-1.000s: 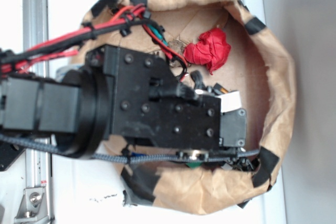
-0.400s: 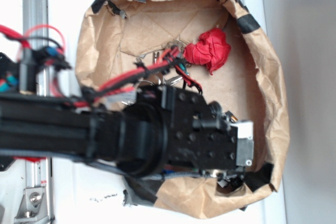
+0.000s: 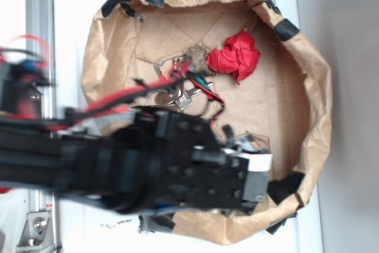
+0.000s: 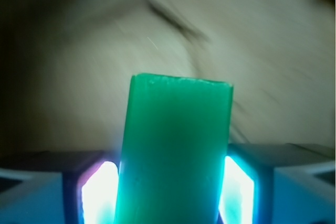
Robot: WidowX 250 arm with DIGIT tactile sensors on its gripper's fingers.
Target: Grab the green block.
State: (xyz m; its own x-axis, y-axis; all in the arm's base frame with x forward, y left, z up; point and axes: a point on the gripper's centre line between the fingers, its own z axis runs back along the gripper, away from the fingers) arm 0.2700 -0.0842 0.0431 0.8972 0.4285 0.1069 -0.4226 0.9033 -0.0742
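one second has taken my arm from the upper middle of the paper-lined basket (image 3: pixel 308 69) down to its lower rim, so the keys (image 3: pixel 177 93) and the brown lump (image 3: pixel 195 57) beside the red cloth (image 3: pixel 237 56) now lie uncovered. i read that as the grab made, or all but made. from outside the gripper (image 3: pixel 260 179) is hidden under the wrist housing and blurred. in the wrist view the jaws stand on either side of the green block (image 4: pixel 176 150), closed in on its left and right faces with no gap showing, their lit inner faces glowing. the block is a plain, smooth, bright green slab, standing upright between them, its top edge slightly rough.
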